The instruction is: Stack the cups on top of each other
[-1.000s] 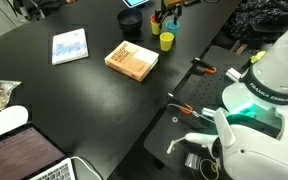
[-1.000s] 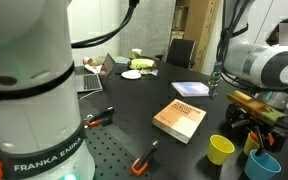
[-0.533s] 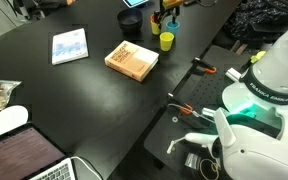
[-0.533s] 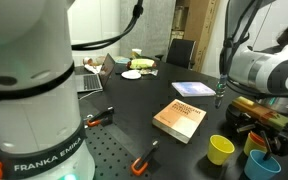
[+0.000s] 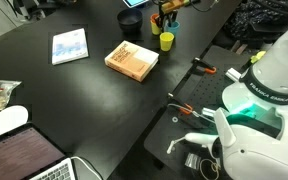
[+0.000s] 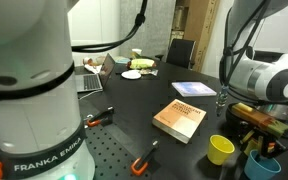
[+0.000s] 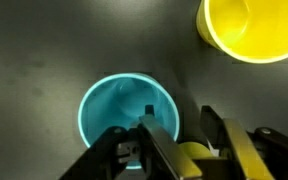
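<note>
A yellow cup (image 6: 220,149) stands upright on the black table, next to the tan book (image 6: 180,119); it also shows in the other exterior view (image 5: 166,41) and at the top right of the wrist view (image 7: 249,30). My gripper (image 6: 260,134) hangs just beyond that cup, also seen in an exterior view (image 5: 164,14). In the wrist view my gripper (image 7: 179,116) is half open and still closing, holding nothing, by a teal cup (image 7: 194,156). I can make out an orange cup.
A teal cup (image 7: 124,115) sits right beside my gripper, also in both exterior views (image 6: 261,166) (image 5: 131,3). The tan book (image 5: 132,60) and a blue-white book (image 5: 69,45) lie on the table. Orange-handled tools (image 6: 144,159) lie near the robot base.
My gripper and arm have moved down and slightly sideways. The standing yellow cup, teal cup and books have not moved.
</note>
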`<state>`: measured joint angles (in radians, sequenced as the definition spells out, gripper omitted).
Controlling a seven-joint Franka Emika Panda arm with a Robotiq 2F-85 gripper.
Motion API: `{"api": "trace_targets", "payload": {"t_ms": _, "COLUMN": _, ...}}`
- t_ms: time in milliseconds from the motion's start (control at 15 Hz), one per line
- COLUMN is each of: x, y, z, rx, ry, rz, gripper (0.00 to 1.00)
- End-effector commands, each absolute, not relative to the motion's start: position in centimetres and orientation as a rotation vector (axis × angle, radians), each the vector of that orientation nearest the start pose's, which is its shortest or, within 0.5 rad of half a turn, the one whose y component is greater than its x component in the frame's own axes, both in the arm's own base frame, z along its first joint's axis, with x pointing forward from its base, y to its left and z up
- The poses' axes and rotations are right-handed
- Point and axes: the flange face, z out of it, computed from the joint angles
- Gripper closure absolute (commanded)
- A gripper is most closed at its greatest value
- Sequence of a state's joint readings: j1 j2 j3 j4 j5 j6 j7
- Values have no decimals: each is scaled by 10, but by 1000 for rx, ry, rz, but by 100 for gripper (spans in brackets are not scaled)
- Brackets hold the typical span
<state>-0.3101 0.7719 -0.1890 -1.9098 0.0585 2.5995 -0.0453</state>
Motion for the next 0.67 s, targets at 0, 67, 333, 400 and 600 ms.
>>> {"api": "trace_targets", "payload": {"t_ms": 0, "x": 530, "y": -295, "z": 93, "rx": -3151, "ry": 724, "rz": 194, "gripper": 80}}
{"api": "trace_targets", "payload": {"t_ms": 67, "x": 527, "y": -295, "z": 93, "rx": -3150, "ry": 728, "rz": 211, "gripper": 87}}
{"api": "trace_targets", "payload": {"t_ms": 333, "x": 520, "y": -296, "z": 97, "rx": -3136, "ry": 749, "rz": 280, "gripper": 100}}
{"api": "trace_targets", "payload": {"t_ms": 400, "x": 518, "y": -296, "z": 100, "rx": -3135, "ry": 753, "rz": 299, "gripper": 100}}
{"api": "trace_targets", "payload": {"t_ms": 600, "x": 518, "y": -295, "z": 118, "rx": -3147, "ry": 758, "rz": 330, "gripper": 99}}
